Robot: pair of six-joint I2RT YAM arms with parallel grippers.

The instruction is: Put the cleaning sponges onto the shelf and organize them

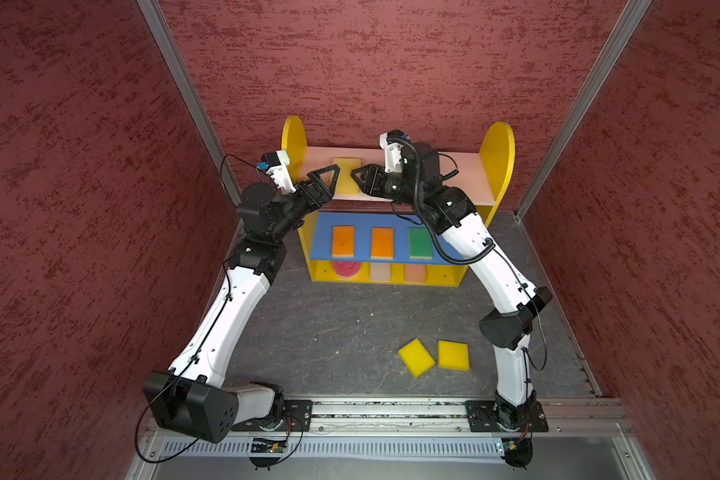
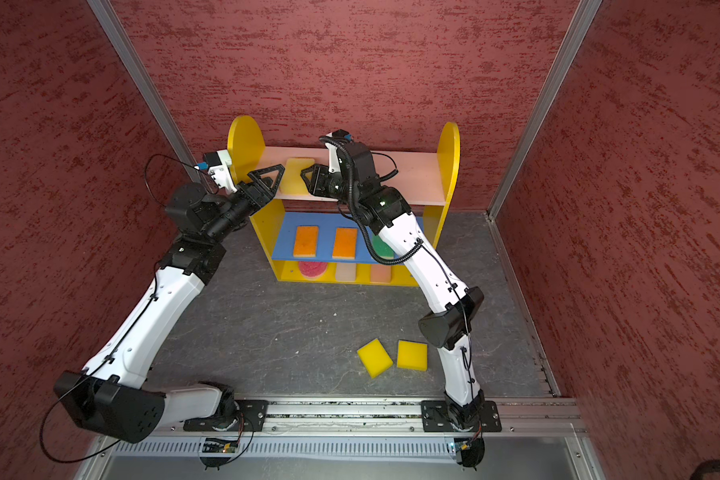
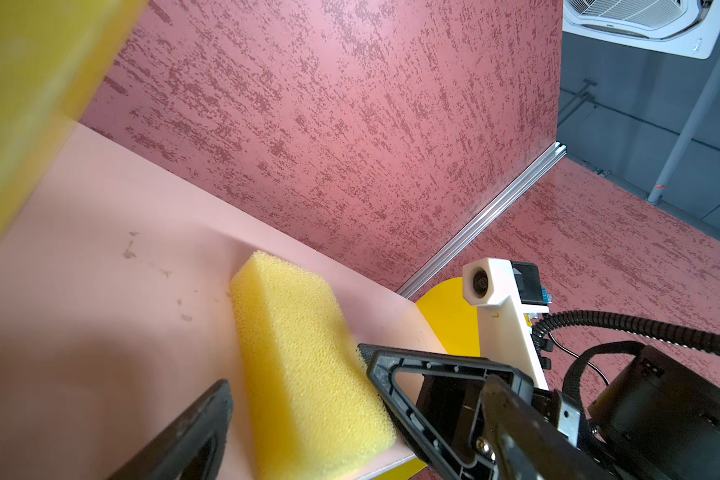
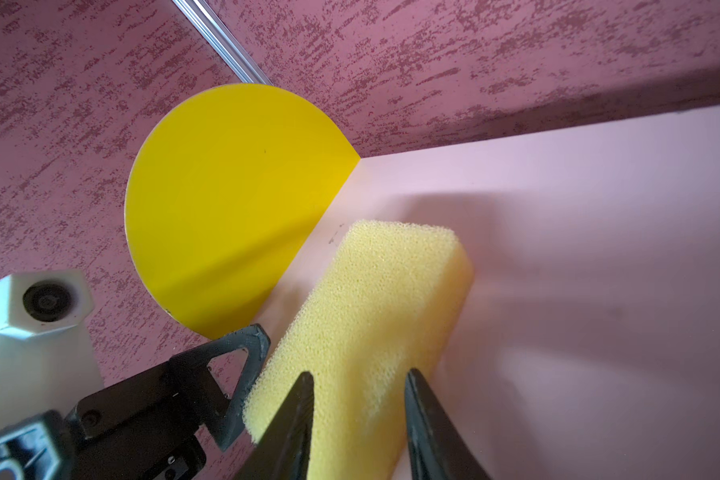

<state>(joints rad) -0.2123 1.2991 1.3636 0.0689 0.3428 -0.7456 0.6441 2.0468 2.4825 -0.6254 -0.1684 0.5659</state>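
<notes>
A yellow sponge (image 1: 347,176) lies on the pink top board (image 1: 458,174) of the shelf (image 1: 497,153), left of centre. The left gripper (image 1: 327,182) gapes wide just left of it; the right gripper (image 4: 358,374) has its jaws parted at its right side, not squeezing it

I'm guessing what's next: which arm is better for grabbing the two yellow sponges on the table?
Likely the right arm: both loose sponges lie on its side of the table, close to its base, while the left arm stands farther off.
</notes>
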